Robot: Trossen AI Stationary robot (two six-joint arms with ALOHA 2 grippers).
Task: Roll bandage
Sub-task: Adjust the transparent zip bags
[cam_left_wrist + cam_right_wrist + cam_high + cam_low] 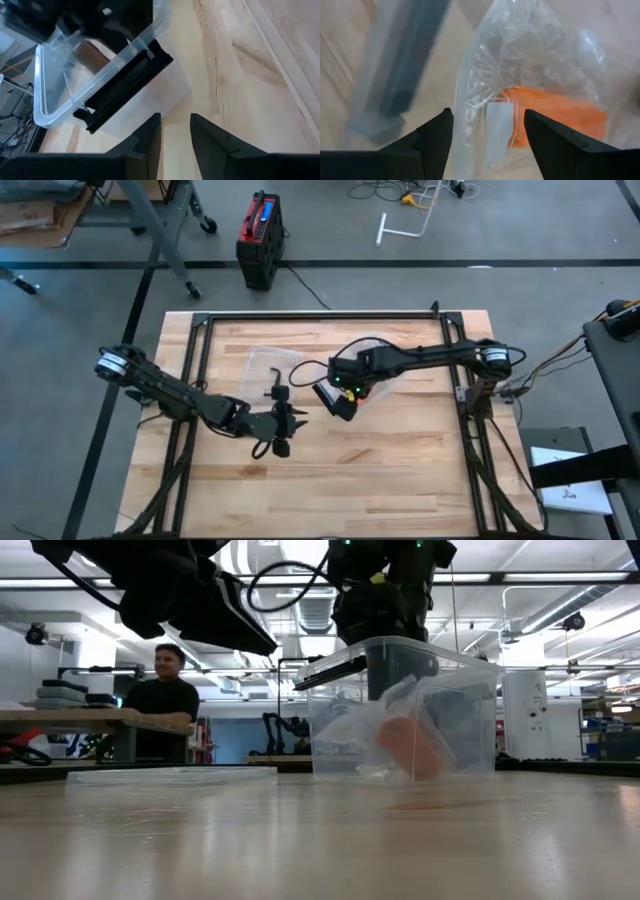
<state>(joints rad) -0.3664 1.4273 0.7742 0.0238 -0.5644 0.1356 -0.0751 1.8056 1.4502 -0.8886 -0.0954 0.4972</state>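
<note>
While the right gripper (487, 137) is hovering released over the clear bin (470, 730), the bagged orange bandage (555, 117) is lying inside; the left gripper (175, 137), empty and slightly parted, is waiting nearby.

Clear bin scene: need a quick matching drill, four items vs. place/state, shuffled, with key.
Items
1. orange roll
2. flat lid
3. right gripper
4. left gripper

Places or states
A. flat on the table, beside the clear bin
B. in clear plastic wrap inside the bin
C. empty, over bare wood just outside the bin
D. open, reaching down into the bin at the wrap

Pairs: 1-B, 2-A, 3-D, 4-C
</note>
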